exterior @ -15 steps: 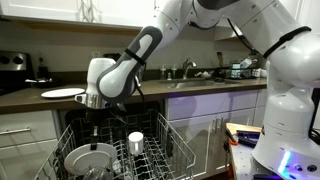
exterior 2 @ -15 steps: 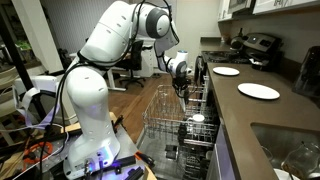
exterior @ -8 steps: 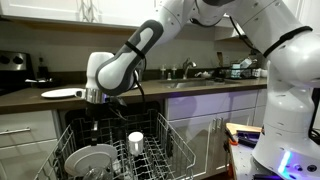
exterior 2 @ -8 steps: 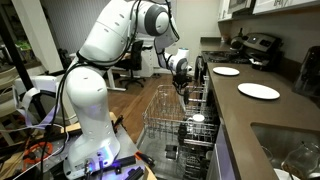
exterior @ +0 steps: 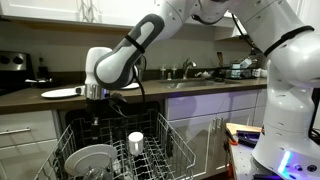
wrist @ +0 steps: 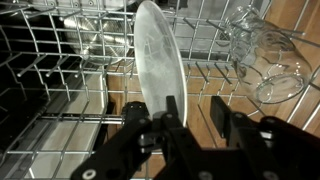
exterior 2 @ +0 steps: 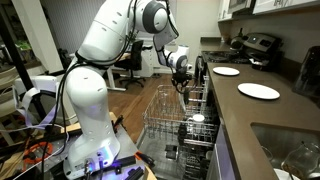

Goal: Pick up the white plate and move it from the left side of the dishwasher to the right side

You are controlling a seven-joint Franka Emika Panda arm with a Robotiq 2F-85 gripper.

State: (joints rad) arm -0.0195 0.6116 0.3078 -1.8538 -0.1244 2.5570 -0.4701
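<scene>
The white plate [exterior: 90, 158] stands on edge in the left part of the dishwasher's pulled-out wire rack [exterior: 160, 150]. In the wrist view the plate [wrist: 152, 55] shows edge-on and upright between the tines. My gripper [wrist: 195, 105] is open and empty. The plate's lower rim lies beside its left finger, and part of the rim, rack and floor show between the fingers. In the first exterior view the gripper [exterior: 95, 118] [exterior 2: 183, 88] hangs above the rack's left side, in the second above its far end, over the plate.
A small white cup [exterior: 135, 141] [exterior 2: 197, 119] sits mid-rack. Upturned glasses [wrist: 255, 50] and a metal bowl [wrist: 95, 45] lie in the rack. Flat white plates [exterior: 62, 93] [exterior 2: 258, 91] rest on the dark counter. The rack's right side [exterior: 175, 150] holds only tines.
The arm's wrist and gripper have risen slightly above the rack. The plate stays in the rack.
</scene>
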